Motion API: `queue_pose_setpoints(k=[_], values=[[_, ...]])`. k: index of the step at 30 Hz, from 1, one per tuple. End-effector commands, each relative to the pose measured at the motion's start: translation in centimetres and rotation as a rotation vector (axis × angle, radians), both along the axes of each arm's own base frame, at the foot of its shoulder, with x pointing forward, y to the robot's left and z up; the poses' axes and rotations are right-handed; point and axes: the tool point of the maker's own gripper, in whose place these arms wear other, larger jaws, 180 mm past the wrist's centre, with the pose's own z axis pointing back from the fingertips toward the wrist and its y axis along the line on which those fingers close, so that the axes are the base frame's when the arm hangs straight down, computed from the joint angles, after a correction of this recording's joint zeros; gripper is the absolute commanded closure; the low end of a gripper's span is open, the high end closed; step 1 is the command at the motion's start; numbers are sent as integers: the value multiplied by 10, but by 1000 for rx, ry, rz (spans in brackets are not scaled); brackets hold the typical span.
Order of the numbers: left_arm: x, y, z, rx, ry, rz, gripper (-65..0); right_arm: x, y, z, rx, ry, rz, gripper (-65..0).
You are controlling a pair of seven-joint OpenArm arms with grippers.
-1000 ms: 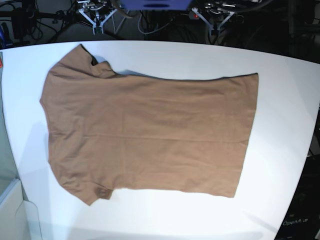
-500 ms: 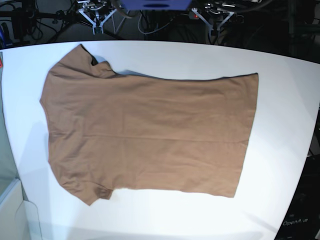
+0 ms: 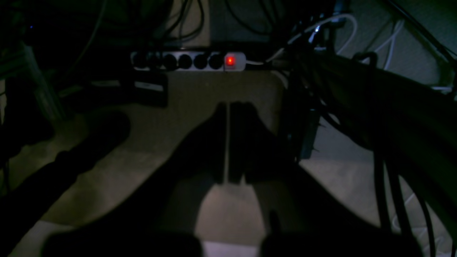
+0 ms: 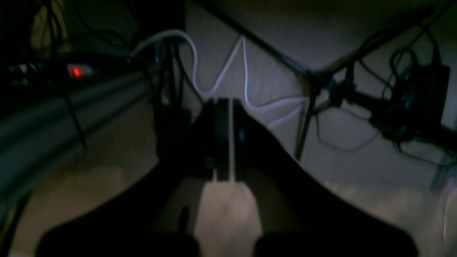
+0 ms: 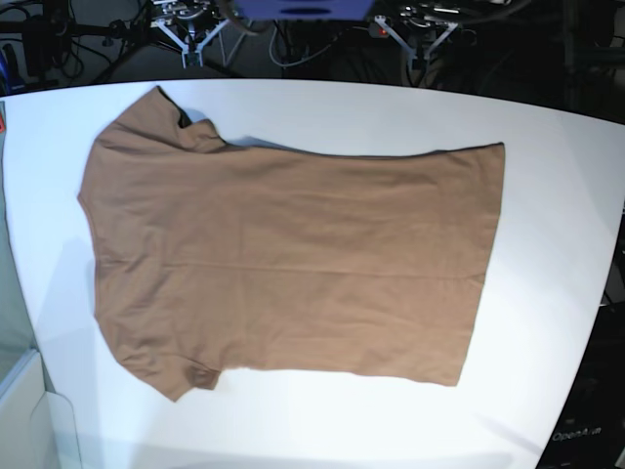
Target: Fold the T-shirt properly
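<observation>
The tan-brown T-shirt [image 5: 293, 259] lies flat on the white table [image 5: 557, 225], collar end to the left and hem to the right, one sleeve at the far left corner and one at the near left. Neither gripper touches it. Both hang behind the table's far edge: my left gripper [image 5: 418, 47] at the upper right, my right gripper [image 5: 187, 47] at the upper left. In the left wrist view my left gripper [image 3: 227, 107] is shut on nothing over a dim floor. The right wrist view shows my right gripper [image 4: 225, 101] shut and empty too.
A power strip [image 3: 189, 61] with a red light and dark cables lie on the floor behind the table. A white cable [image 4: 246, 89] loops there too. A pale box [image 5: 21, 410] stands at the table's near left, dark equipment [image 5: 596, 420] at the near right.
</observation>
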Motion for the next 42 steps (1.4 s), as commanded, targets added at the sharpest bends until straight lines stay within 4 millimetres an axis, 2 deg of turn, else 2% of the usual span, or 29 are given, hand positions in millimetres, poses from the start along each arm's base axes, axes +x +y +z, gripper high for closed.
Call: queue_pose_setpoints(k=[1, 5, 7, 9, 15, 19, 23, 26, 27, 31, 36, 39, 42], values=[[0, 4, 2, 7, -28, 5, -6, -9, -2, 4, -4, -31, 0, 0], [9, 5, 9, 13, -146, 0, -6, -14, 0, 19, 1, -166, 17, 0], [0, 8, 12, 18, -177, -4, -6, -22, -2, 25, 1, -194, 23, 0], [-6, 22, 18, 40, -221, -14, -6, -29, -3, 30, -1, -220, 26, 0], [-17, 26, 46, 54, -426, -37, -6, -47, -7, 53, -2, -343, 41, -1], [-32, 28, 64, 61, -525, -53, -6, -61, -6, 69, 2, -410, 48, -1], [-39, 26, 91, 65, -667, -71, -8, -73, -10, 87, -2, -482, 59, -3], [-51, 25, 107, 68, -733, -80, -81, -83, -10, 97, -1, -515, 60, -3], [-61, 25, 107, 66, -713, -80, -120, -87, -10, 97, -1, -506, 60, -3], [-66, 33, 112, 97, -726, -41, -220, -90, -14, 99, -7, -504, 67, -3], [-65, 44, 129, 137, -796, 1, -229, -89, -20, 111, -20, -556, 92, -3], [-63, 43, 145, 130, -858, -8, -230, -88, -21, 131, -25, -630, 121, -3], [-53, 39, 168, 120, -945, -19, -231, -80, -20, 155, -30, -716, 151, -15]])
